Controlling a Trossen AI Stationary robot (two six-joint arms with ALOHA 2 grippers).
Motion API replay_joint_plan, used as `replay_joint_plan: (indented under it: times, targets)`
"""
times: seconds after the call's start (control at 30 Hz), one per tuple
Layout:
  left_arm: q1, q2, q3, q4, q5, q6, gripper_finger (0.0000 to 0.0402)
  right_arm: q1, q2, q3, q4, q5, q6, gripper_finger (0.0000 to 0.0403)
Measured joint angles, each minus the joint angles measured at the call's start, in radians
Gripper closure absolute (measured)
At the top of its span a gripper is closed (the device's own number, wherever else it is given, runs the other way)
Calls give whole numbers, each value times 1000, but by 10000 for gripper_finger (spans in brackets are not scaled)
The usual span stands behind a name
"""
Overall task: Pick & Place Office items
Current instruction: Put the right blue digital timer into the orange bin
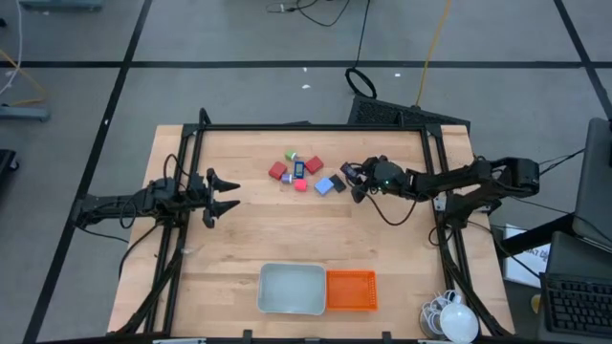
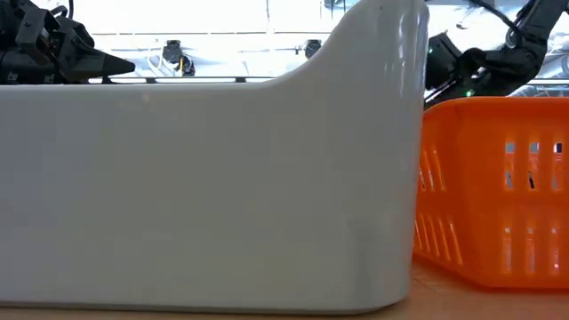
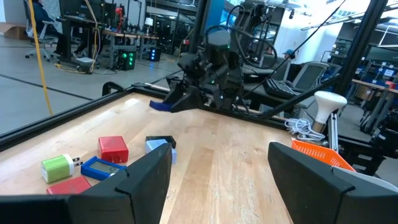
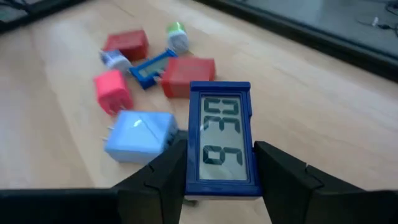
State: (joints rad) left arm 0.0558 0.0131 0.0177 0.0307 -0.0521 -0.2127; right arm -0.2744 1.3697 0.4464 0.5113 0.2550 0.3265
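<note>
My right gripper (image 1: 350,179) hangs over the table's right half, shut on a small blue clock with a grey display (image 4: 219,140). Just to its left lie the other office items: a light blue plug block (image 4: 140,134), a pink block (image 4: 113,90), two red blocks (image 4: 189,74), a second blue display piece (image 4: 151,67) and a green plug (image 4: 176,34). All of them rest flat on the wood. My left gripper (image 1: 222,194) waits open at the table's left side, level, with nothing between its fingers (image 3: 149,180). My right gripper pinches the blue clock by its two long sides (image 4: 191,168) between its two fingers (image 4: 163,174), at the clock's end nearest the wrist. The fingers come from the table's right, slanting slightly down, and lie along the clock. The clock (image 3: 160,104) sticks out ahead of them, display up, clear of the table.
A grey tray (image 1: 292,289) and an orange mesh basket (image 1: 352,290) stand side by side at the table's near edge. A black frame (image 1: 306,127) rims the table. A white lamp with cables (image 1: 457,320) sits at the near right corner.
</note>
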Motion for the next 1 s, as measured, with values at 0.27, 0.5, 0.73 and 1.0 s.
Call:
replay_joint_plan:
  times: [0.27, 0.5, 0.73, 1.0]
  targets:
    - [0, 0, 0, 0, 0, 0, 130, 52, -93, 1, -8, 1, -25, 238]
    - [0, 0, 0, 0, 0, 0, 130, 101, -154, 1, -10, 1, -47, 238]
    - [0, 0, 0, 0, 0, 0, 130, 141, -210, 1, -15, 1, -59, 238]
    - [0, 0, 0, 0, 0, 0, 130, 170, -269, 1, -15, 1, -78, 238]
